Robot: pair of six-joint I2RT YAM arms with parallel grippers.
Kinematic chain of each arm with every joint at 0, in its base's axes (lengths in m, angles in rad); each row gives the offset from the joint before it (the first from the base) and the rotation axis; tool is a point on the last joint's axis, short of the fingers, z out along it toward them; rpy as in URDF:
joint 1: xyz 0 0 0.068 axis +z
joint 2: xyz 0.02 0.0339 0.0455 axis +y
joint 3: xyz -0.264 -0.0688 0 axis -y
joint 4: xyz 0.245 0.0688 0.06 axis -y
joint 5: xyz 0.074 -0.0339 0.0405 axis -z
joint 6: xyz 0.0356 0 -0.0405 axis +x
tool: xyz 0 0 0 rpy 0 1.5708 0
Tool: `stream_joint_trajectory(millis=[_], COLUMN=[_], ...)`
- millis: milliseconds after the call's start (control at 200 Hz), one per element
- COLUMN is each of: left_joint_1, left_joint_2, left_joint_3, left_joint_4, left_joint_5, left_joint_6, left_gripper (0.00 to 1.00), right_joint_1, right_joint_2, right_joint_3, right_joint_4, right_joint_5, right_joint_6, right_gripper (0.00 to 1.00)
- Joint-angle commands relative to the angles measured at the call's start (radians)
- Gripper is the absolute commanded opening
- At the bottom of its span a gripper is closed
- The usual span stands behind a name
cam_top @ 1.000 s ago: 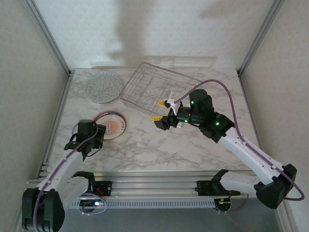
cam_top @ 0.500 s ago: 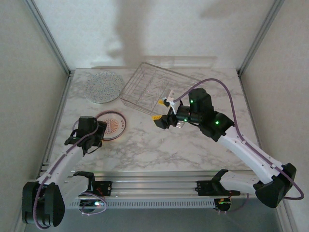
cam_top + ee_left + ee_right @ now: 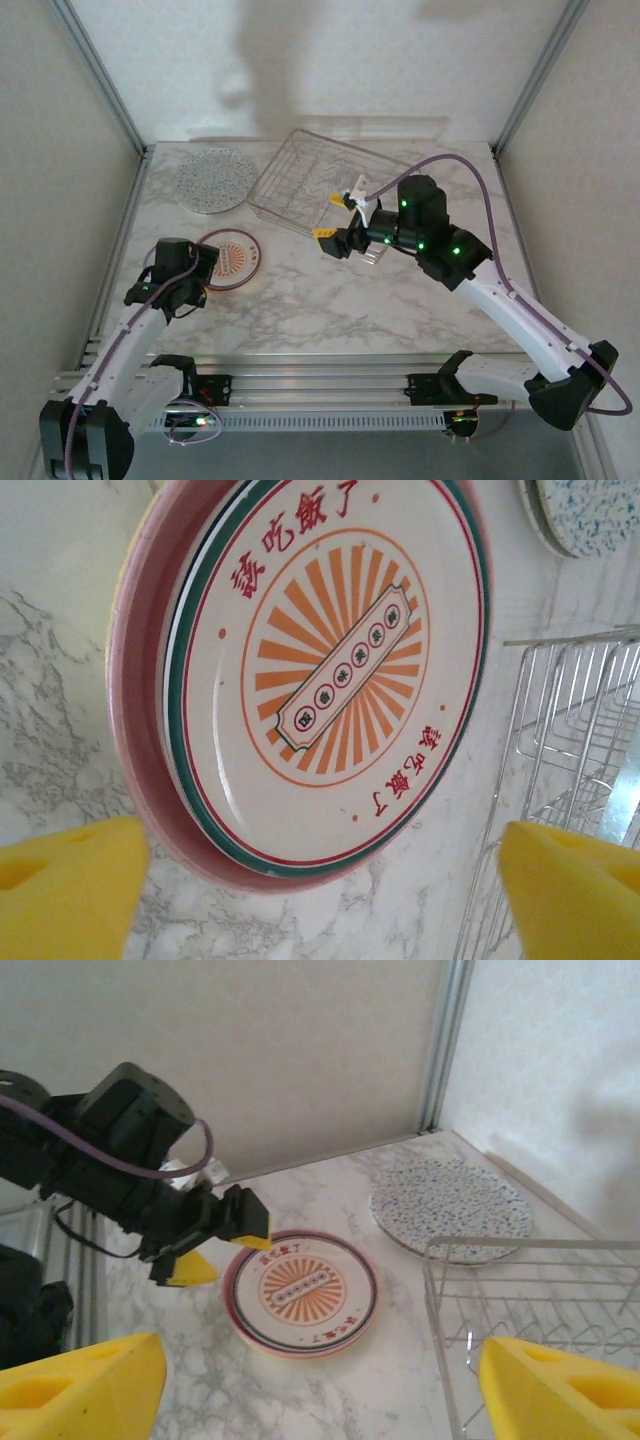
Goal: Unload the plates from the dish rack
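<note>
Two stacked plates: sunburst plate on pink plate, flat on bench, just ahead of left gripper.
Speckled plate: flat on bench, well beyond left gripper, beside dish rack.
Dish rack: near edge just under right gripper.
Left gripper: spread wide, holding nothing.
Right gripper: spread wide, holding nothing.

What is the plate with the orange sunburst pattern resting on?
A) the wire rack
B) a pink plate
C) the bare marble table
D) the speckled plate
B: the sunburst plate lies flat on a pink plate, whose rim shows around its edge.
</note>
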Motion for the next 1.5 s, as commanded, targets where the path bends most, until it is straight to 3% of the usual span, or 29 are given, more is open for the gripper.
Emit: stream_joint_trajectory(millis=[0, 115, 235, 380, 486, 546, 621, 721, 891, 1001, 1091, 1256, 1351, 1497], left_joint_1=[0.008, 0.008, 0.008, 0.009, 0.009, 0.007, -0.004, -0.005, -0.005, 0.013, 0.041, 0.090, 0.112, 0.134], left_joint_2=[-0.025, 0.009, 0.038, -0.001, 0.028, 0.056, 0.075, 0.069, 0.019, 0.056, 0.106, 0.225, 0.311, 0.416], left_joint_3=[0.088, 0.215, 0.324, 0.286, 0.278, 0.284, 0.278, 0.205, -0.053, -0.178, -0.247, -0.325, -0.336, -0.354], left_joint_4=[-0.094, -0.127, -0.079, 0.173, 0.225, 0.221, 0.208, 0.303, 0.687, 0.889, 0.988, 1.213, 1.333, 1.489], left_joint_5=[-0.054, -0.122, -0.204, -0.229, -0.305, -0.384, -0.586, -0.795, -0.949, -0.890, -0.806, -0.669, -0.596, -0.524], left_joint_6=[0.011, 0.076, 0.160, 0.264, 0.335, 0.376, 0.388, 0.453, 0.826, 1.002, 1.016, 1.005, 0.997, 1.000], left_gripper=[1.00, 1.00, 1.00, 1.00, 1.00, 1.00, 0.99, 1.00, 0.99, 1.00, 1.00, 0.99, 1.00, 0.99], right_joint_1=[0.006, -0.019, -0.171, -0.412, -0.448, -0.446, -0.446, -0.448, -0.462, -0.477, -0.501, -0.523, -0.541, -0.618], right_joint_2=[-0.017, -0.054, -0.088, -0.091, -0.121, -0.149, -0.179, -0.178, -0.117, -0.019, 0.093, 0.247, 0.294, 0.332], right_joint_3=[0.057, 0.067, 0.071, 0.050, -0.051, -0.121, -0.222, -0.399, -0.727, -0.762, -0.743, -0.759, -0.708, -0.774], right_joint_4=[0.019, 0.013, -0.085, -0.367, -0.404, -0.387, -0.312, -0.107, 0.457, 0.543, 0.569, 0.825, 0.786, 0.983], right_joint_5=[0.138, 0.457, 0.710, 0.760, 0.801, 0.894, 0.986, 1.072, 0.954, 0.911, 0.834, 0.732, 0.688, 0.576], right_joint_6=[0.011, 0.033, 0.188, 0.475, 0.536, 0.580, 0.581, 0.521, 0.248, 0.236, 0.251, 0.214, 0.168, 0.162], right_gripper=[0.85, 0.90, 0.97, 0.99, 0.99, 0.99, 0.99, 0.99, 0.99, 0.99, 0.99, 0.99, 0.99, 0.99])
